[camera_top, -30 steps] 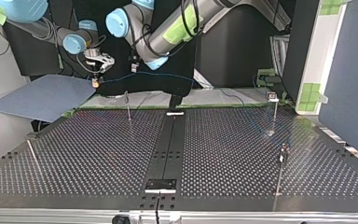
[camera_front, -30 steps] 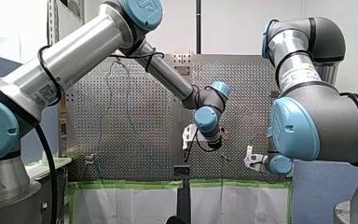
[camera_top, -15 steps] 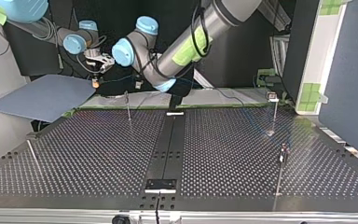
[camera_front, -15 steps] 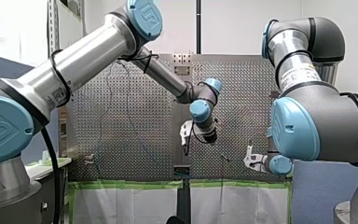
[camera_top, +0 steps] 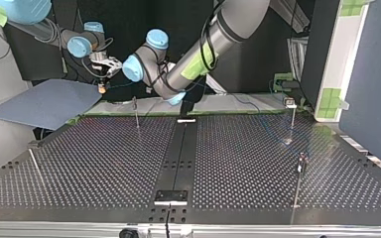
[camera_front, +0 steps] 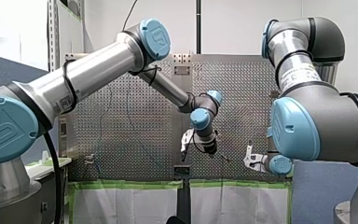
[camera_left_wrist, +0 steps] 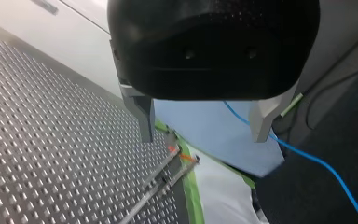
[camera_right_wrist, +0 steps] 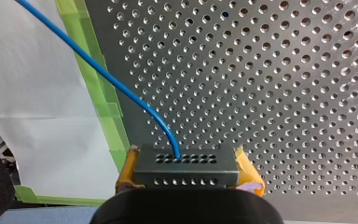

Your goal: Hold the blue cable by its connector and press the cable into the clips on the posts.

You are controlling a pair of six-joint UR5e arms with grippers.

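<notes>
My right tool (camera_right_wrist: 186,176) is clamped on the dark connector (camera_right_wrist: 186,164), with its yellow pads (camera_right_wrist: 248,173) pressed against the connector's two ends. The blue cable (camera_right_wrist: 121,88) leaves the connector's top face and curves up and away ahead of the tool. It passes over the perforated counter (camera_right_wrist: 284,93), then a strip of green tape (camera_right_wrist: 98,95) at the counter's edge, and on over a white sheet (camera_right_wrist: 32,93).

My left tool (camera_left_wrist: 203,122) stands open, its metal fingers (camera_left_wrist: 143,116) well apart with nothing between them. Ahead of it, nearer one finger, a thin post (camera_left_wrist: 168,161) with an orange tip rises at the counter's taped edge. The cable runs free just behind the other finger, over a pale blue panel (camera_left_wrist: 214,135) and a dark floor. In the top view both tools hang close together beyond the counter's far edge, near that post.
</notes>
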